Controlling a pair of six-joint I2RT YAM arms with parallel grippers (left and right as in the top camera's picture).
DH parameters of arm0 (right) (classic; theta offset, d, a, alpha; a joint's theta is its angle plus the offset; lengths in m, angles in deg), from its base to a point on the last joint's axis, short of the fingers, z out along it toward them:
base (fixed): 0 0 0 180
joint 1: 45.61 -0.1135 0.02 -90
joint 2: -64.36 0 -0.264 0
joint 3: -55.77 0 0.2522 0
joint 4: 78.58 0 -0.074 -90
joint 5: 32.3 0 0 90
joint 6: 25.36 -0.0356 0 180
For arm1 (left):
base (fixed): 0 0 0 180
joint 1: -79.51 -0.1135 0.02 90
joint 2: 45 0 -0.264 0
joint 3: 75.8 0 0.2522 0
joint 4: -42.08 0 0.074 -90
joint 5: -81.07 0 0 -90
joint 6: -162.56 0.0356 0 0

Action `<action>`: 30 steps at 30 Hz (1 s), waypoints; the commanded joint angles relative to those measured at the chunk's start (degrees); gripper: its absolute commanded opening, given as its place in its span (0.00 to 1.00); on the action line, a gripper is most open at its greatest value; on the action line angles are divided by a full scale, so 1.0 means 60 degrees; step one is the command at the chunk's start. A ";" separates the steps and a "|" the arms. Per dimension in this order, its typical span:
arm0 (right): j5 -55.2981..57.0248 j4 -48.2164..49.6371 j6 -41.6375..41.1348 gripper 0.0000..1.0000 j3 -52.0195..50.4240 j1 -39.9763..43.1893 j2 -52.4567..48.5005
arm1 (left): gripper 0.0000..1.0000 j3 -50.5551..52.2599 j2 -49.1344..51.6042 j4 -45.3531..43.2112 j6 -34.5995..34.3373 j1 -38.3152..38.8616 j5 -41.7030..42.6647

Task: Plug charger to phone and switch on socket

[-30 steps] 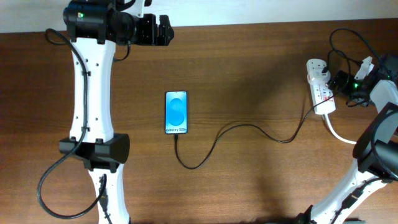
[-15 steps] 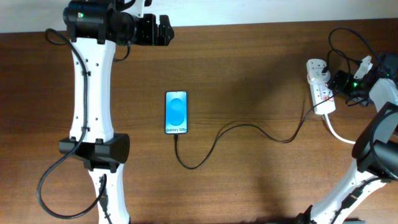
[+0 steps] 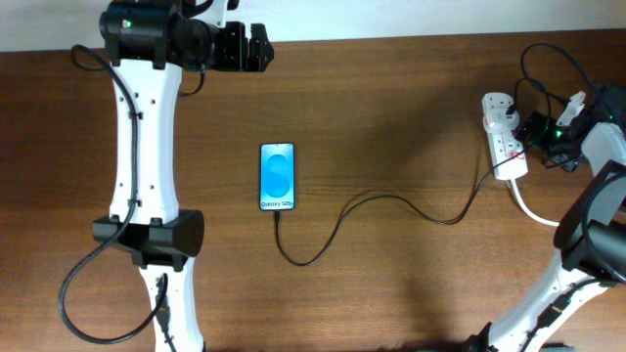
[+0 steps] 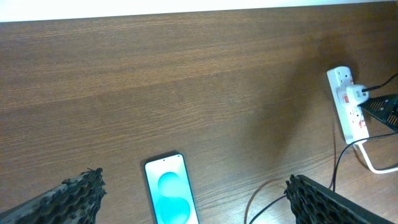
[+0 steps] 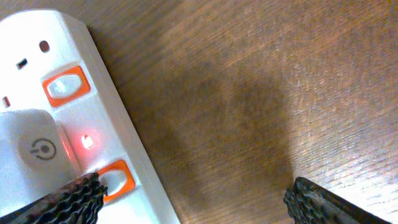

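Observation:
The phone (image 3: pixel 277 177) lies flat mid-table with its blue screen lit; it also shows in the left wrist view (image 4: pixel 169 194). The thin black charger (image 3: pixel 372 199) meets the phone's bottom edge, loops, and runs right to the white socket (image 3: pixel 504 145). In the right wrist view the socket (image 5: pixel 87 106) has orange-red switches, a white plug adapter and a lit red lamp. My right gripper (image 3: pixel 541 130) is open and empty just right of the socket, its left finger over one switch (image 5: pixel 193 190). My left gripper (image 3: pixel 258 47) is open and empty, high at the table's back edge (image 4: pixel 194 182).
A thick white cord (image 3: pixel 533 208) leaves the socket's near end and curves right. Black robot cables (image 3: pixel 548 59) loop behind the socket. The left arm's column (image 3: pixel 147 147) stands left of the phone. The table's far edge meets a white wall (image 4: pixel 186 5).
My right gripper has shifted very slightly to the right, away from the socket. The phone, the charger and the left arm have not moved.

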 commanded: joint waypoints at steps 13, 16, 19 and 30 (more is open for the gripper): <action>-0.0382 -0.4044 -0.0317 0.98 0.3209 0.1016 0.3359 | 0.99 -0.0098 -0.0011 -0.0015 0.0117 -0.0015 0.0102; -0.1555 -0.4269 -0.0317 0.98 0.3206 0.0725 0.4601 | 0.99 -0.0098 -0.0011 -0.0015 0.0117 -0.0015 0.0102; -0.1854 -0.4707 -0.0175 0.98 0.3206 -0.0131 0.6058 | 0.99 -0.0098 -0.0011 -0.0015 0.0117 -0.0015 0.0102; -0.2572 -0.7158 -0.0324 0.98 0.3206 -0.3034 0.9683 | 0.99 -0.0098 -0.0011 -0.0015 0.0117 -0.0015 0.0102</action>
